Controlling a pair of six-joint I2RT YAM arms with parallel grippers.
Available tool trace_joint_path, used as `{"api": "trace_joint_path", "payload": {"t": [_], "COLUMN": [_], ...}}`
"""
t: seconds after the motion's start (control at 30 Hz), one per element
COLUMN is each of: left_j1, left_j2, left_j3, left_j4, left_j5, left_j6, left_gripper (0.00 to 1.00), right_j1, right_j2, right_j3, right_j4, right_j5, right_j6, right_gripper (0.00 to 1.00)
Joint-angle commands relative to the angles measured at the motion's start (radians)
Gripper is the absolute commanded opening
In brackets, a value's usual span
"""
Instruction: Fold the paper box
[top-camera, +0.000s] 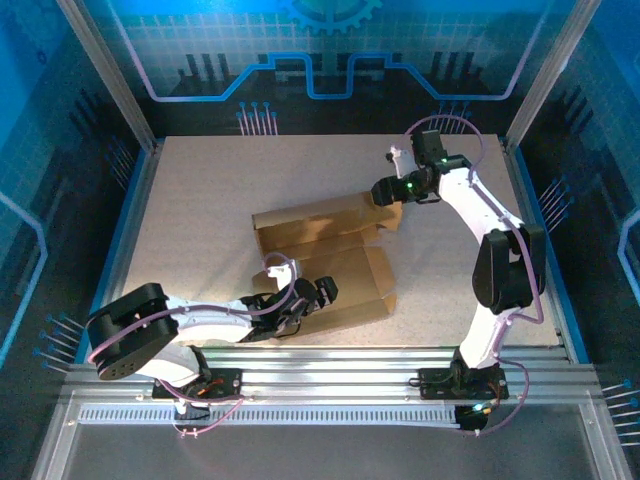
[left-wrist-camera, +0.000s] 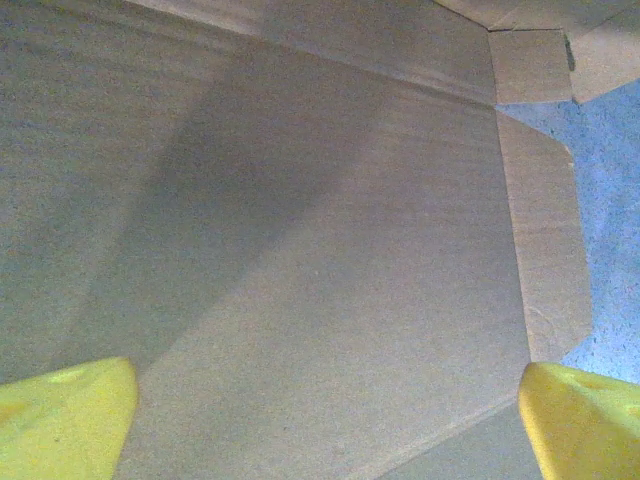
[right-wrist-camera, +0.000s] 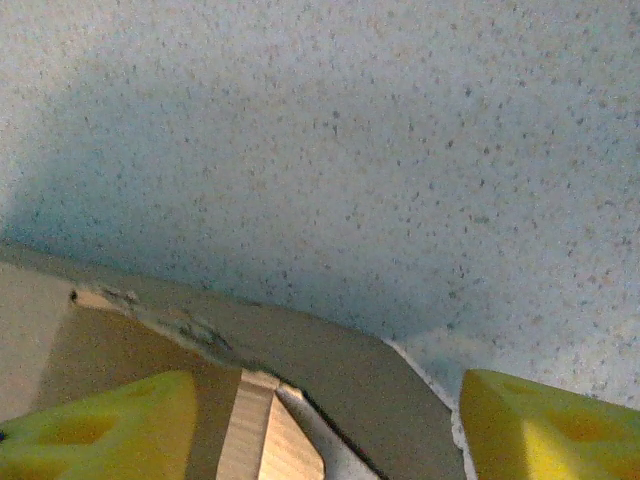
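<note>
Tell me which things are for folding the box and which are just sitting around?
For the job:
- paper box
- left fingers, spread open over the box
- right fingers, open at a flap corner

Just there:
- speckled table
- blue wall
- metal rails

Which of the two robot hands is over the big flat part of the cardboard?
The left gripper: it is over the paper box's wide flat panel, while the right gripper is at the box's far right corner flap.
</note>
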Motion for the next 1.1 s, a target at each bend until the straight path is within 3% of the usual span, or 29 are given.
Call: {"api": "trace_joint_path", "payload": {"t": [0.0,0.2,0.47,0.77,0.93,1.07], "left_j1": [-0.009,-0.01,-0.01,-0.009,-0.009,-0.009], "left_j2": [0.002,0.016,0.04,0.07,0.084,0.091], "left_j3": [-0.01,0.0,0.005,0.025,0.039,0.041], "left_j4": [-0.09,-0.101,-0.105,-0.118,-0.121,-0.123], "left_j5": [0.04,0.042,0.051,0.068,0.08,0.084], "left_j6": [0.007,-0.001,-0.02,-0.032,-0.021,-0.02], "left_gripper": [0.98,0.99,0.98,0.96,0.96,0.96], "right_j1": [-0.01,-0.006,0.019,0.068,0.08,0.08], "right_j2": [-0.003,-0.027,-0.091,-0.12,-0.133,-0.132], "right_j3": [-0.025,-0.064,-0.145,-0.15,-0.162,-0.155], "right_j4": [-0.031,-0.015,0.004,-0.052,-0.06,-0.06], "right_j5": [-0.005,-0.012,0.017,0.016,-0.053,-0.014], "right_j6": [-0.025,-0.012,-0.007,-0.027,-0.027,-0.017], "right_gripper": [0.62,0.35,0.15,0.06,0.05,0.05]}}
